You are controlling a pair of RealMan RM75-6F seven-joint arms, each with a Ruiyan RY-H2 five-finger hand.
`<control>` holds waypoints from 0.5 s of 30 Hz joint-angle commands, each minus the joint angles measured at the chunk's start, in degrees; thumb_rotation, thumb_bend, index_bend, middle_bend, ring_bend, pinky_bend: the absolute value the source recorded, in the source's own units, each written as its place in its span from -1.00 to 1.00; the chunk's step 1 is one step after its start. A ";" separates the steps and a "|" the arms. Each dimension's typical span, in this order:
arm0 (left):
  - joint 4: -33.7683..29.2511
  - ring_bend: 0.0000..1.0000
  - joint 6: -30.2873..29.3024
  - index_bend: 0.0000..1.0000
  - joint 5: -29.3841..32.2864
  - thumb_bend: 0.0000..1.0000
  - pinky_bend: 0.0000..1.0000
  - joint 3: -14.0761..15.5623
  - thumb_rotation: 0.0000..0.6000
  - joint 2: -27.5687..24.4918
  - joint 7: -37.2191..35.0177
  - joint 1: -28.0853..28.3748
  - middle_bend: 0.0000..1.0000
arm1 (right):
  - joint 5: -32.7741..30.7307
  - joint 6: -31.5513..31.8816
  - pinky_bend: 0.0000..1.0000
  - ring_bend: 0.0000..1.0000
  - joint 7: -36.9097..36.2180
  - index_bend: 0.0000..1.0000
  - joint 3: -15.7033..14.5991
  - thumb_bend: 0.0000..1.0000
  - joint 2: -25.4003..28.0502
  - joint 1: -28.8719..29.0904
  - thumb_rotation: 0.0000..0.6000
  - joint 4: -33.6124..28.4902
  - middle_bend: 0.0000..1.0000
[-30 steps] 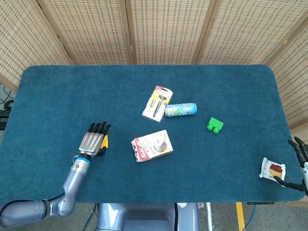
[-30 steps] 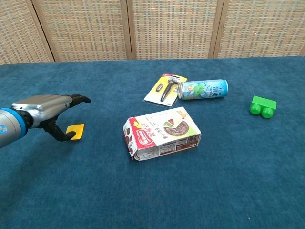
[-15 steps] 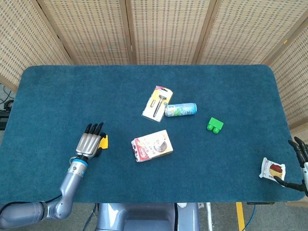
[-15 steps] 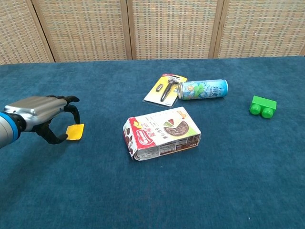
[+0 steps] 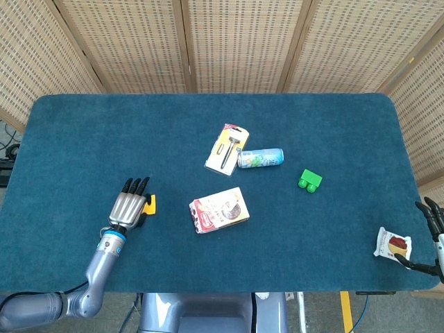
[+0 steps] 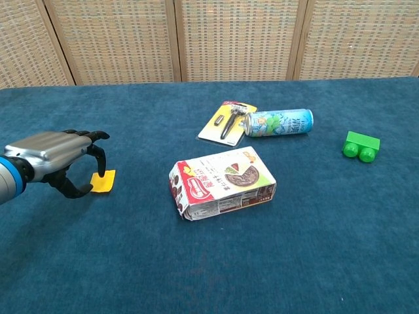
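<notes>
- At the near right table edge, the right hand (image 5: 431, 239) has its fingers spread wide beside a small snack packet (image 5: 392, 245); whether they touch, I cannot tell.
- Near left, the left hand (image 6: 57, 160) arches with fingers curled apart over the cloth, holding nothing; the yellow card (image 6: 102, 182) lies flat just beside its fingertips.
- Mid-table sits a food box (image 6: 221, 182).
- Farther off: a green block (image 6: 361, 146), a can (image 6: 278, 122) on its side, a razor pack (image 6: 228, 121).
</notes>
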State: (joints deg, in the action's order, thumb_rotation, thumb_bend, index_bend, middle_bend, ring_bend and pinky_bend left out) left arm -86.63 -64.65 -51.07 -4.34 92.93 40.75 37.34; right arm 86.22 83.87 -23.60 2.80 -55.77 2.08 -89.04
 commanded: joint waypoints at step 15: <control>0.92 -1.00 -0.87 -0.17 -1.59 -0.28 -1.00 0.88 1.00 -0.16 -1.06 -1.71 -1.00 | 0.20 0.26 -1.00 -1.00 0.47 -1.00 -0.10 -0.79 -0.01 -0.14 1.00 -0.23 -1.00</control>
State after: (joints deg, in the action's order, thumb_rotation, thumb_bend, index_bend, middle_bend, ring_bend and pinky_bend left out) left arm -85.82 -65.51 -52.61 -3.44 92.71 39.76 35.69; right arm 86.41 84.13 -23.13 2.71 -55.78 1.94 -89.28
